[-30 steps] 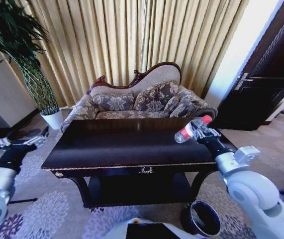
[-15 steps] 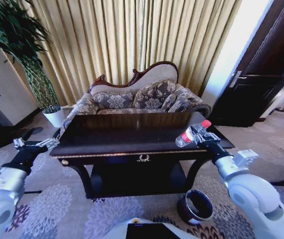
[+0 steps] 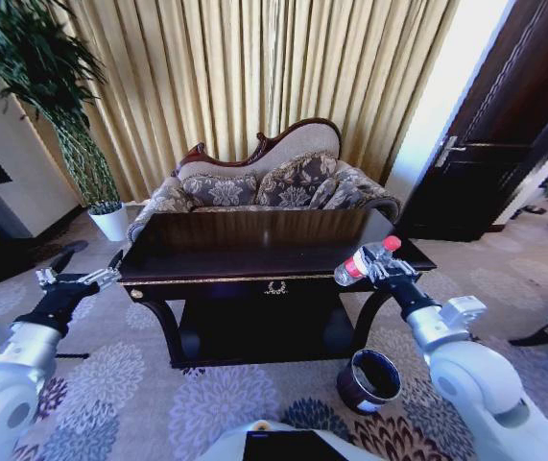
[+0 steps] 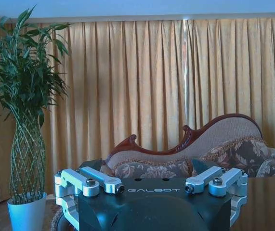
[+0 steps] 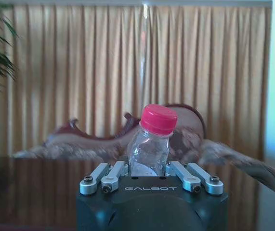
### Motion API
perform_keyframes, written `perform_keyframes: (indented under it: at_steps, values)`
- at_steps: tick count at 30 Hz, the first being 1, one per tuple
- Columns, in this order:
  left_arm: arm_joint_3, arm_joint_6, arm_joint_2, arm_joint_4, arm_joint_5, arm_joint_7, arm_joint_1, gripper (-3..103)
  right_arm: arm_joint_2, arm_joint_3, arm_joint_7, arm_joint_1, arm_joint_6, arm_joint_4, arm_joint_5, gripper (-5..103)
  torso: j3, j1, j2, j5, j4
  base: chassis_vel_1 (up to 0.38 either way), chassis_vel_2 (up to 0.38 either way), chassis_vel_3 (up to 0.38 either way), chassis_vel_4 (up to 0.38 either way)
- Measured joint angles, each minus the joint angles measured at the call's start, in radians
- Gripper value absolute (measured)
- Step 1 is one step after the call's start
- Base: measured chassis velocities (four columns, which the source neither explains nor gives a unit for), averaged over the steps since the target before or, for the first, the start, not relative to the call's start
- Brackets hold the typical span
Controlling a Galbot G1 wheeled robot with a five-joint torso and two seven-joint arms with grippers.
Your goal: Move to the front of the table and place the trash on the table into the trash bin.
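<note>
Backed off since before, we see the desk point(image 3: 254, 252) farther away; our right pincer point(image 3: 381, 265) pinches the bottle point(image 3: 365, 259) above its right edge, trash bin point(image 3: 368, 380) on floor below. Left pincer point(image 3: 80, 281) spread, idle left.

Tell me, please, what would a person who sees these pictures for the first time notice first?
Probably the clear bottle with its red cap, shut in the right gripper in the air by the right front corner of the dark glossy table. Below it, on the flowered carpet, the small dark trash bin stands open. The left gripper hangs open off the table's left end.
</note>
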Motion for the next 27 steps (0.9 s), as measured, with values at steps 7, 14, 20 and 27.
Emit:
perform_keyframes:
  at_steps: [7, 14, 20, 27]
  values:
    - [0.043, 0.003, -0.008, 0.01, 0.036, 0.003, -0.03, 100, 0.08, 0.029, -0.054, -0.091, 0.007, -0.106, -0.155, 28, 0.0, 0.0, 0.0, -0.0003, -0.0007, 0.0, 0.0, 0.0, 0.0]
    - [0.095, 0.028, -0.019, 0.013, 0.068, 0.011, -0.035, 100, 0.147, -0.075, -0.056, 0.001, 0.045, -0.394, -0.228, 28, 0.0, 0.0, 0.0, -0.0002, 0.0, 0.0, 0.0, 0.0, 0.0]
    - [0.095, 0.019, -0.019, 0.004, 0.075, 0.017, -0.018, 100, 0.17, -0.127, -0.052, 0.136, 0.127, -0.705, -0.312, 27, 0.0, 0.0, 0.0, 0.0003, -0.0003, 0.0, 0.0, 0.0, 0.0]
    - [0.095, 0.002, -0.014, -0.005, 0.077, 0.023, -0.02, 100, 0.173, -0.144, -0.056, 0.297, 0.274, -1.116, -0.426, 27, 0.0, 0.0, 0.0, 0.0001, -0.0004, 0.0, 0.0, 0.0, 0.0]
